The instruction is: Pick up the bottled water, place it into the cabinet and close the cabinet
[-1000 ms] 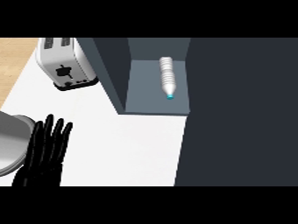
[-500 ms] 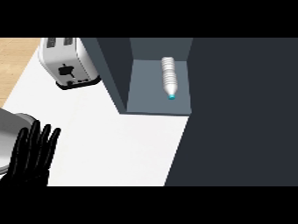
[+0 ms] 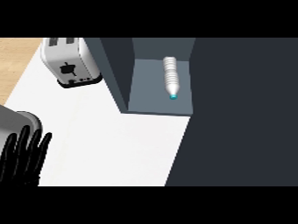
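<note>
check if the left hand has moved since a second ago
Yes. The left hand has drawn back toward the view's lower-left corner, further from the toaster. Its fingers are straight.

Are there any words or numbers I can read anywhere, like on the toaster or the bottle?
No words or numbers can be read.
Toaster: a dark apple-shaped mark on its side and small dots below it, no letters.
Bottled water, lying inside the cabinet: no label text to make out.
</note>
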`<state>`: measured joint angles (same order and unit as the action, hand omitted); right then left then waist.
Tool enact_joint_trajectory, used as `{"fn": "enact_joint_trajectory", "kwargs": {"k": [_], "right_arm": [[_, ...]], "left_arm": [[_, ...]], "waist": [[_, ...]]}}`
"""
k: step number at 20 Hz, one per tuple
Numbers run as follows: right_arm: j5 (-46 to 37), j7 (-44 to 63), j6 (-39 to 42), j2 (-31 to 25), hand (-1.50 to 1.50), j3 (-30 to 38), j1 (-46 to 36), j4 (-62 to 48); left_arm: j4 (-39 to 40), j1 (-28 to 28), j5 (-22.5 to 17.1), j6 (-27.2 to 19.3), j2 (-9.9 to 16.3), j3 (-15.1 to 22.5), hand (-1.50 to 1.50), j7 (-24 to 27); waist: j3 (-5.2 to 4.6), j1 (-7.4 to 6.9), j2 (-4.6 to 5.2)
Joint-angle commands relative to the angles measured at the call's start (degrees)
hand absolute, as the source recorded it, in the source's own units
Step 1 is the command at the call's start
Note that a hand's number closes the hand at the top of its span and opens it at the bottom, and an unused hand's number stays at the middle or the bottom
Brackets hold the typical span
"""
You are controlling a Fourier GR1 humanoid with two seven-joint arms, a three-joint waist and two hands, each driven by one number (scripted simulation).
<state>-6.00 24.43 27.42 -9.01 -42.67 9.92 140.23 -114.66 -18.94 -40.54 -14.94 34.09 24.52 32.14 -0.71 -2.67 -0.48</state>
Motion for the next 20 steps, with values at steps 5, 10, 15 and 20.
{"fn": "enact_joint_trajectory", "kwargs": {"k": [5, 10, 15, 20], "right_arm": [[-3.62, 3.77, -8.11, 8.51, 1.50, -3.84, -7.56, -5.33], [-2.09, 3.64, -7.50, 8.49, 1.50, -2.32, -8.85, -5.95], [1.13, 2.93, -8.51, 8.49, 1.50, -2.28, -6.86, -6.49], [5.94, 3.53, -7.58, 8.51, 1.50, -3.00, -6.62, -9.71]], "left_arm": [[-0.23, -1.19, -1.87, 3.02, 1.62, -2.19, -1.50, 0.49], [-0.88, -0.85, -2.30, 4.29, 2.42, -3.27, -1.50, 0.71], [-1.02, -1.21, -2.51, 4.63, 2.24, -3.44, -1.50, 1.03], [-1.02, -1.18, -3.53, 6.10, 3.18, -4.60, -1.50, 0.77]], "waist": [[-0.16, -1.37, 0.43], [-0.16, -2.18, 0.84], [-0.11, -2.82, 1.24], [-0.06, -4.23, 1.91]]}}
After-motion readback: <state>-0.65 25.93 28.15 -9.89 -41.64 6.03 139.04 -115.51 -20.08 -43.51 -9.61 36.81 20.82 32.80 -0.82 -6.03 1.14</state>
